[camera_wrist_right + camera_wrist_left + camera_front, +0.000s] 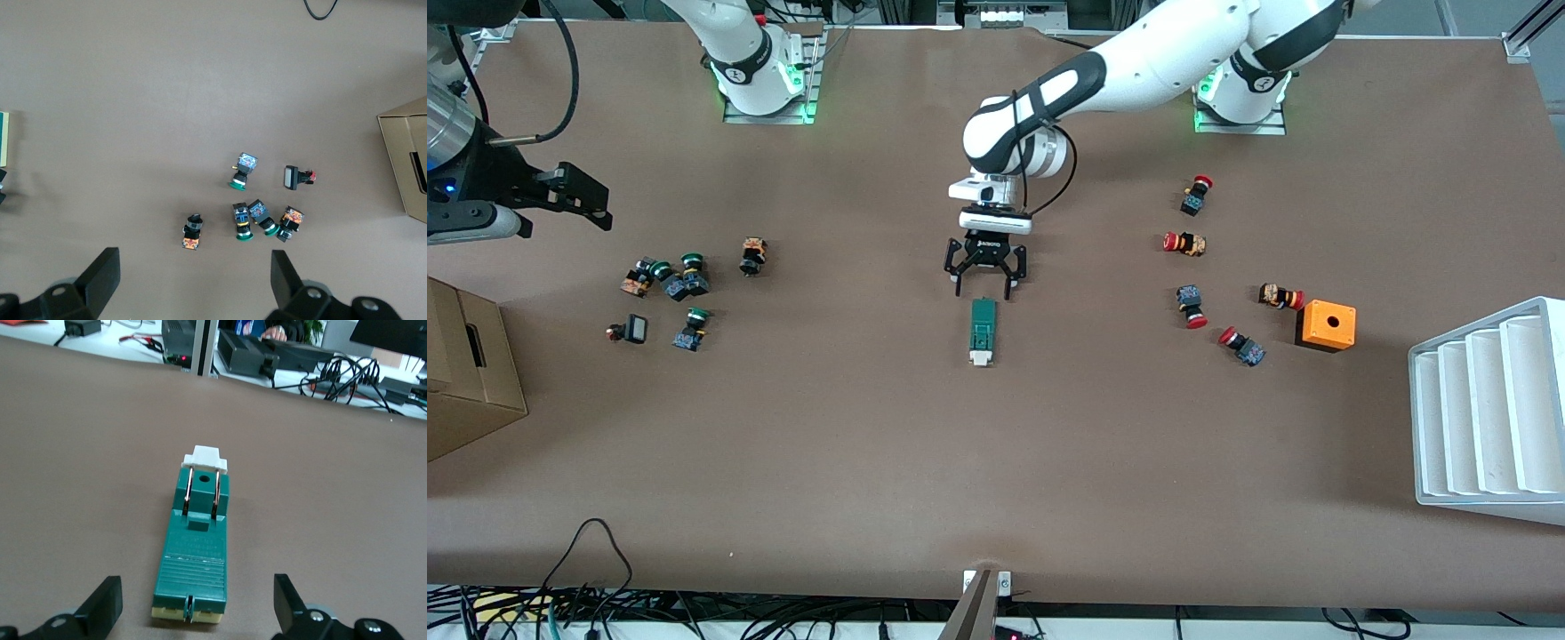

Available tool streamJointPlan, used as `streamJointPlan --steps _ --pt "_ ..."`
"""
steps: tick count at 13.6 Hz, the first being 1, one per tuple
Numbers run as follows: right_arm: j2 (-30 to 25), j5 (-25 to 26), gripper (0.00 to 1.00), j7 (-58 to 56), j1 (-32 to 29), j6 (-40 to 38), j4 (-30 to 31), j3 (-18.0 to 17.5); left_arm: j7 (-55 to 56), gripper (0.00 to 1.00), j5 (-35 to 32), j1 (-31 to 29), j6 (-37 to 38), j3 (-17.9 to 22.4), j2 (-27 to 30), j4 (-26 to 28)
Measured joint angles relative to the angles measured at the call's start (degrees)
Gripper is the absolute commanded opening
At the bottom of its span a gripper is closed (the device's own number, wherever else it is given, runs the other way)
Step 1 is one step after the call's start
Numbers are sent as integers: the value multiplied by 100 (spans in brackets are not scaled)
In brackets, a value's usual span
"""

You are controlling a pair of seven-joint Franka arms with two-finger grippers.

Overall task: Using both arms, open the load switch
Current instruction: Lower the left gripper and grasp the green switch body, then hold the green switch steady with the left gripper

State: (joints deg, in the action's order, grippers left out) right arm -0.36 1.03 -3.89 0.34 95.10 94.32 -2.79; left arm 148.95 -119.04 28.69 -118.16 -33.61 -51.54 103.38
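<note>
**Left gripper poised at the load switch, right arm held high**

The left arm (1138, 62) reached in from its base in a long curve, its wrist turned down so the left gripper (983, 286) hung low over the table (996, 462), just at the end of the load switch (983, 332) that lay farther from the front camera. Its black fingers (103, 607) were spread wide, empty, one to each side of the switch's cream-coloured end without touching it.

The load switch lay flat near the middle of the table: a narrow dark-green plastic block, ribbed on top, with two thin metal strips running along a raised section and a white cap at the end nearer the front camera.

The right arm waited, raised toward its own end of the table. The right gripper (193, 283) was up over the bare surface by a loose cluster of green-capped push buttons (250, 220), jaws apart and holding nothing.

The table was covered in a matte brown sheet. Red-capped push buttons (1200, 267) lay scattered toward the left arm's end, beside an orange box (1327, 325) with a round hole in its top.
</note>
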Motion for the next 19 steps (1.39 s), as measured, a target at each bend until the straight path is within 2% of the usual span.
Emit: streamJointPlan --steps 5,9,12,19 --pt "0 0 100 0 0 0 0 0 627 100 -136 785 465 699 -99 -121" --pt "0 1 100 0 0 0 0 0 633 100 -140 1020 679 902 -102 -135" --pt "0 1 100 0 0 0 0 0 611 100 -142 1441 697 1410 -162 -135" --pt "1 1 100 0 0 0 0 0 496 97 -158 1552 761 1502 -188 -140"
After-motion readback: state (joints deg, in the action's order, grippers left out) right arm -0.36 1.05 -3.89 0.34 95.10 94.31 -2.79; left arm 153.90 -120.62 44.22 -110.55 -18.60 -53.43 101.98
